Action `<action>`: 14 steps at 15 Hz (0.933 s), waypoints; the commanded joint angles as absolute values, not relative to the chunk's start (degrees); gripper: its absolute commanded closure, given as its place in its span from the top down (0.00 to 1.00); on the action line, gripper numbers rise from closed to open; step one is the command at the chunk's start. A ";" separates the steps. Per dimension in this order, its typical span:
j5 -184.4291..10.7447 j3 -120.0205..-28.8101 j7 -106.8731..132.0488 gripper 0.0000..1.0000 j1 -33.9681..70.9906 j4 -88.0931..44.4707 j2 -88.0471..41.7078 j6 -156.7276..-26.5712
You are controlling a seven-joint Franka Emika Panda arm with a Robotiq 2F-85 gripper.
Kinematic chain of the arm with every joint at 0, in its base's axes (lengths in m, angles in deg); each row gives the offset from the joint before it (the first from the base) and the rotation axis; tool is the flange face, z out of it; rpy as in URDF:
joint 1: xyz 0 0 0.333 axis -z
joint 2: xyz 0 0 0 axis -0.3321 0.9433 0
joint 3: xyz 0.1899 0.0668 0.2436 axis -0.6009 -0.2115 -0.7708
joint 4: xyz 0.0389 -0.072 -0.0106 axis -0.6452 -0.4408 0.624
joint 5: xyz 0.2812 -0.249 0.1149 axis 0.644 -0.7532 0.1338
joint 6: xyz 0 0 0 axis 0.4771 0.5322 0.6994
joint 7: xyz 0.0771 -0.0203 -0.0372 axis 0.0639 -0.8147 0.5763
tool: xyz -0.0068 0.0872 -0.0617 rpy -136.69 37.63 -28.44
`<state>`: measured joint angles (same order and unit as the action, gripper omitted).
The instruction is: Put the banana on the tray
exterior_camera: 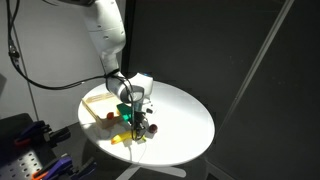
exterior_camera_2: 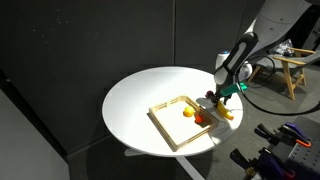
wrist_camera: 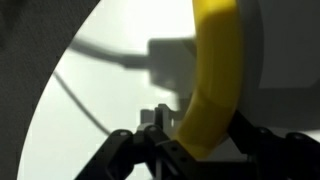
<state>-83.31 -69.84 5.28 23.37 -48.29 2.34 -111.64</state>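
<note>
The yellow banana fills the wrist view and runs between my two dark fingers. My gripper is closing on its lower part, with a finger on each side. In both exterior views the gripper is low over the round white table, just beside the wooden-rimmed tray. The banana shows yellow under the gripper, outside the tray's rim; one yellow end pokes out near the table edge.
A small round yellow piece and a red piece lie on the tray. A dark red round fruit sits by the tray. The round white table has a close edge near the gripper. A wooden chair stands behind.
</note>
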 commanded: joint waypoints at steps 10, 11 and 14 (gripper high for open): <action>-83.52 -68.67 5.18 0.16 22.58 -49.95 -4.46 -103.38; -83.63 -68.73 5.41 0.16 22.68 -50.17 -5.31 -102.70; -83.60 -69.78 7.70 0.16 23.58 -51.10 -8.26 -100.94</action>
